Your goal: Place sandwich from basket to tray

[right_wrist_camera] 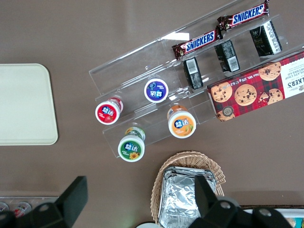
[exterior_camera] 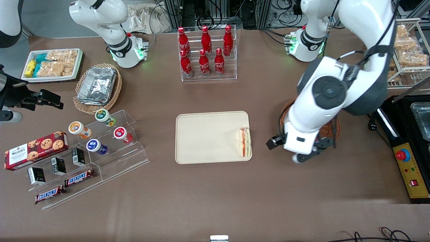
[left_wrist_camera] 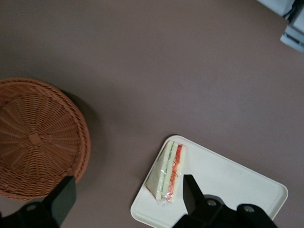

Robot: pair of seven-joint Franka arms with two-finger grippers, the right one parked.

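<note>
The sandwich point(exterior_camera: 245, 142) lies on the cream tray point(exterior_camera: 205, 137), at the tray's end toward the working arm, with its striped cut edge showing. In the left wrist view the sandwich point(left_wrist_camera: 167, 173) sits just inside the rim of the tray point(left_wrist_camera: 232, 183). My gripper point(exterior_camera: 284, 153) hangs open over bare table between the tray and the reddish-brown basket point(exterior_camera: 333, 129), which the arm mostly covers. In the wrist view the gripper point(left_wrist_camera: 127, 187) holds nothing, and one finger point(left_wrist_camera: 190, 190) is close beside the sandwich. The basket point(left_wrist_camera: 38, 137) shows nothing inside.
A clear rack of red cola bottles point(exterior_camera: 205, 50) stands farther from the front camera than the tray. Toward the parked arm's end are a tan foil-pack basket point(exterior_camera: 97, 85), a white snack tray point(exterior_camera: 52, 64), an acrylic stand of cups point(exterior_camera: 104, 134) and a cookie box point(exterior_camera: 35, 149). A yellow control box point(exterior_camera: 410, 168) is at the working arm's end.
</note>
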